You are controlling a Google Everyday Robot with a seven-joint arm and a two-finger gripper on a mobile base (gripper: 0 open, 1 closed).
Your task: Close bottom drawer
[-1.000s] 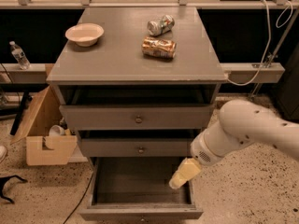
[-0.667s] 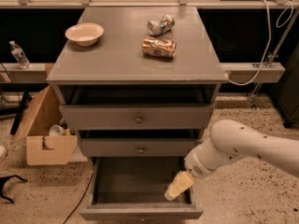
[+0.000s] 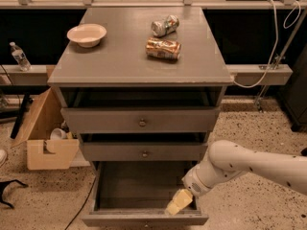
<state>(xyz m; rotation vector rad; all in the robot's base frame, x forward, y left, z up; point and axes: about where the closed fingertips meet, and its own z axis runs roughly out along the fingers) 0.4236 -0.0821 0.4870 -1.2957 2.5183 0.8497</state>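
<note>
The bottom drawer (image 3: pixel 144 218) of the grey wooden cabinet (image 3: pixel 139 61) is pulled far out, showing its deep dark box, which looks empty. Its flat front runs along the bottom edge of the camera view. My gripper (image 3: pixel 178 202), with cream-coloured fingers, hangs in front of the drawer and higher than it, near its front right. My white arm (image 3: pixel 249 164) reaches in from the right. The middle drawer (image 3: pixel 144 152) and the wide top drawer (image 3: pixel 141 121) are both slightly ajar.
On the cabinet top sit a cream bowl (image 3: pixel 87 34) and two crushed cans (image 3: pixel 164 48) (image 3: pixel 165 25). An open cardboard box (image 3: pixel 45 138) stands on the floor to the left. A water bottle (image 3: pixel 19 56) stands on a ledge at far left. Cables hang at right.
My gripper and arm have moved down and to the left, from beside the drawer's right edge to its front right corner. The drawer itself has not visibly moved.
</note>
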